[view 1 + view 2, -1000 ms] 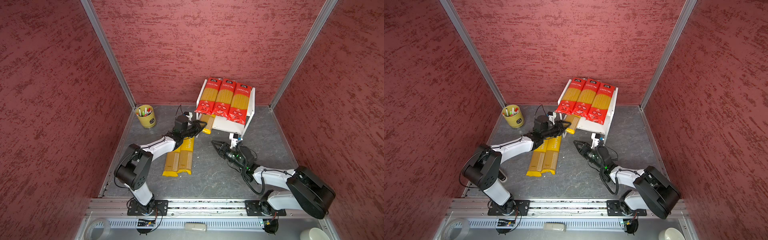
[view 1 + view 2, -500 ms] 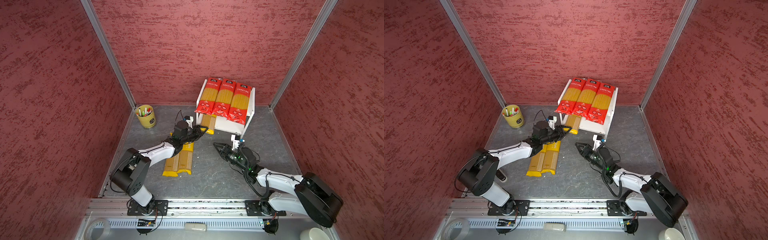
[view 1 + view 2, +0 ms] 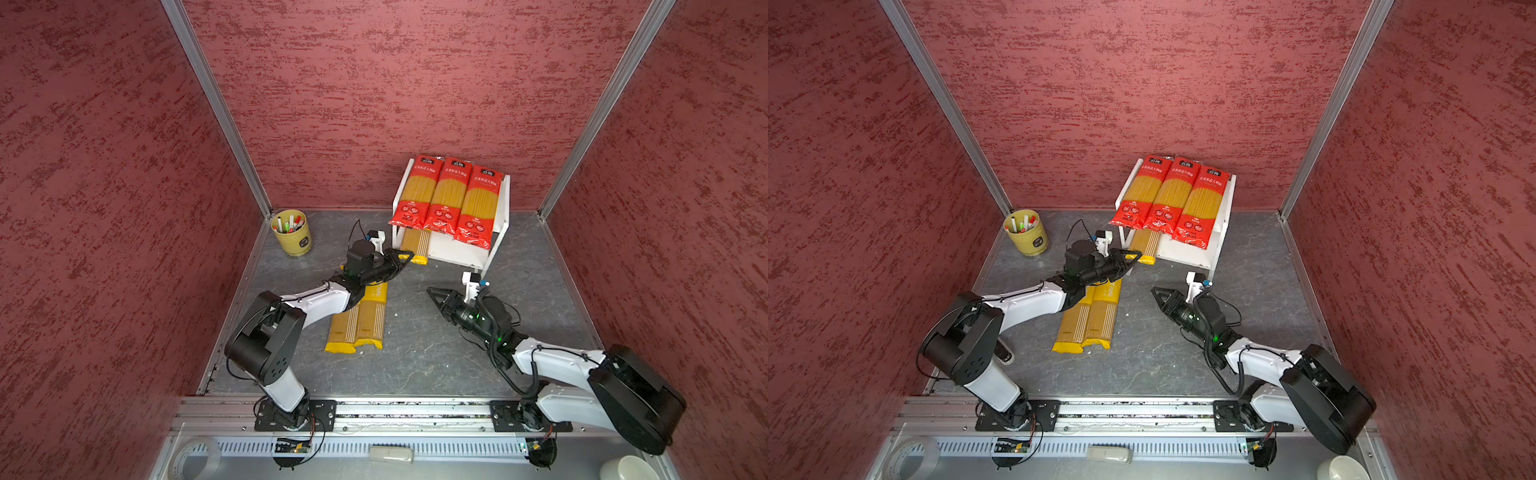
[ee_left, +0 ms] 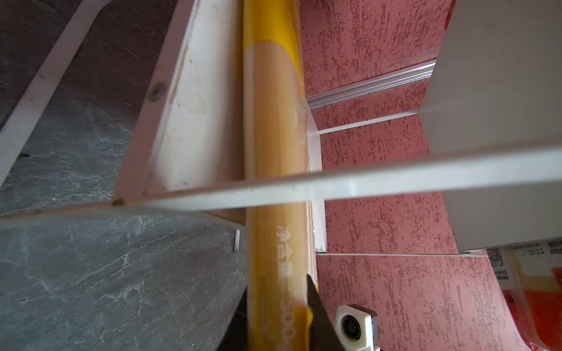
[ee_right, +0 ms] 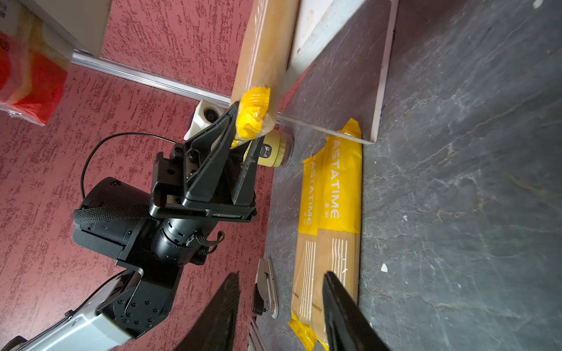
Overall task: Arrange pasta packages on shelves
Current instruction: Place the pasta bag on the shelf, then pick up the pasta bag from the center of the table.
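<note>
The left jaws pinched the crimped end of the yellow bag [image 5: 263,54], likely to steer it lengthwise onto the lower shelf [image 3: 455,251]; the right jaws stood spread, empty

Robot lab cell: red panel walls [image 3: 374,83], aluminium base rail [image 3: 415,409].

The shelves [image 3: 457,253] stand against the rear wall. Three upper packages [image 3: 446,199] lie side by side on the top board. A lower package [image 3: 415,243] lies at the lower board's left end, with its front end gripped by the left gripper [image 3: 409,254]. Two floor packages [image 3: 370,320] lie side by side before the shelves, to the left. The marker cup [image 3: 293,235] stands in the rear left corner.
</note>
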